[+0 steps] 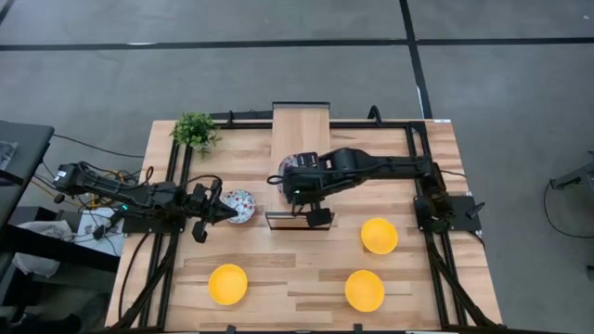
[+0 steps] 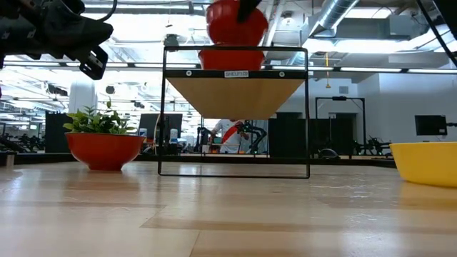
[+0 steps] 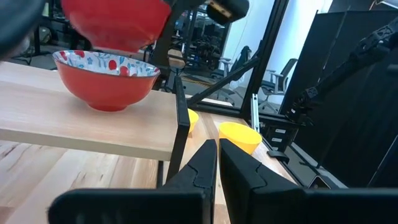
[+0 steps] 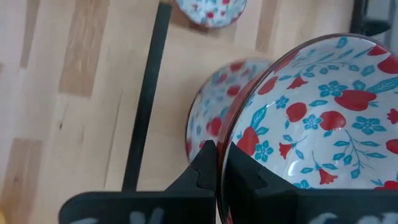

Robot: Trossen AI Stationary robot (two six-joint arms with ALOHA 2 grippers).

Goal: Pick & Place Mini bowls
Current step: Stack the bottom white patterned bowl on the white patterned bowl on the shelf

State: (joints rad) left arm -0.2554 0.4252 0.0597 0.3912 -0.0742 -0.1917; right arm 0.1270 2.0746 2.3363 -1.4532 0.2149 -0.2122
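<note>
Three yellow mini bowls (image 1: 227,283), (image 1: 365,289), (image 1: 379,236) sit on the table's near half. One floral bowl (image 1: 241,204), red outside, rests on the table left of a black-framed wooden shelf (image 2: 235,96). A second floral bowl (image 3: 109,81) sits on top of the shelf. My right gripper (image 4: 222,149) is shut on the third floral bowl (image 4: 323,118), held just above the second one. My left gripper (image 3: 217,168) is shut and raised (image 2: 86,43) beside the table's floral bowl, touching nothing. My right gripper pinches the floral bowl's rim (image 4: 242,112), one finger inside the bowl and one outside its red wall. The fingers come from above, pointing down. The bowl (image 2: 235,21) is lifted clear, close over the bowl on the shelf (image 2: 232,58).
A small green plant (image 1: 195,130) stands at the table's far left corner. The shelf's thin black frame (image 2: 307,114) stands mid-table, with open wood between it and the yellow bowls. Black rails run along the table's left and right sides.
</note>
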